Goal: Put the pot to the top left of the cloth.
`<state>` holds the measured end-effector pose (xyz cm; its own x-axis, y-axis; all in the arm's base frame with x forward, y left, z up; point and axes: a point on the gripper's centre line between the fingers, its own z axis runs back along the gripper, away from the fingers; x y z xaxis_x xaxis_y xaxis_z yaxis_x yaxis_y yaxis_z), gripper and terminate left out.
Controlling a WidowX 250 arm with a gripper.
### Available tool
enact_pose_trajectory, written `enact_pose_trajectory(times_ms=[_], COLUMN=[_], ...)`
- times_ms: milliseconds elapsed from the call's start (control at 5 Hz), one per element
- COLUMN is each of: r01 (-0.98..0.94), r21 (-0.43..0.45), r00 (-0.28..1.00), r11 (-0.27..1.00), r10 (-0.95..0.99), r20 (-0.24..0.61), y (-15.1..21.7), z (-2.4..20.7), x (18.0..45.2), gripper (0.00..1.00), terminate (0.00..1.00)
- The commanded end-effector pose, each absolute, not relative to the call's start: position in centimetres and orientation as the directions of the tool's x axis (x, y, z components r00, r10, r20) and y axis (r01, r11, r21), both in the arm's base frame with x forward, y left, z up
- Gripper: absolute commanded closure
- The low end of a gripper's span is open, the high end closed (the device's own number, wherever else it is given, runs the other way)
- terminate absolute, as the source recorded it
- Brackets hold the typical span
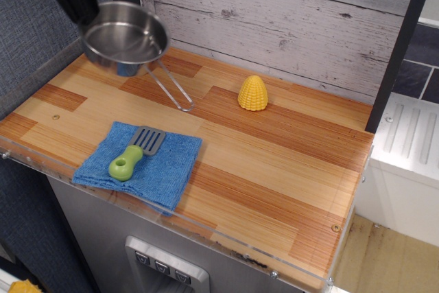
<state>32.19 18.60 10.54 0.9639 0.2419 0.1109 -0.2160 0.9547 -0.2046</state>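
Pincer: the black pincer sits at the far-left corner of the worktop, at the top-left of the view. Its fingers are clamped on the far-left rim of the pot.

Pot: the shiny steel pot is above the far-left corner of the worktop, close to the grey plank wall. It is tilted, with the open mouth turned toward the camera, so the inside shows. A shadow lies on the wood under it; whether its underside touches the wood cannot be told.

Pot handle: the thin wire loop runs down and to the right from the pot's near-right side, toward the middle of the worktop. Its rounded end is near the wood surface, well short of the cloth.

Cloth: the blue cloth lies flat at the near-left edge of the worktop, one corner reaching the clear front lip. It is well apart from the pot, which lies toward the far-left corner from it.

Spatula: a spatula with a green handle and grey slotted blade lies on the cloth, blade pointing toward the far edge.

Corn: a small yellow corn piece stands near the far edge, about midway along it, to the right of the wire loop and apart from it.
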Motion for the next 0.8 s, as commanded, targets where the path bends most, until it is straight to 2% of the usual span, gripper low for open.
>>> enact_pose_trajectory(times_ms=[0, 400, 600], r01=[-0.244, -0.356, -0.415], r21=[-0.102, -0.021, -0.015], r00=[0.957, 0.934, 0.91], r11=[0.964, 0.934, 0.91], r10=[0.256, 0.356, 0.415], r20=[0.133, 0.021, -0.01], y=[21.5, 23.6, 24.1], z=[9.8, 5.1, 4.0], x=[31.9, 30.2, 29.3], gripper=[1.0, 1.0, 1.0], terminate=[0.0, 0.0, 0.0])
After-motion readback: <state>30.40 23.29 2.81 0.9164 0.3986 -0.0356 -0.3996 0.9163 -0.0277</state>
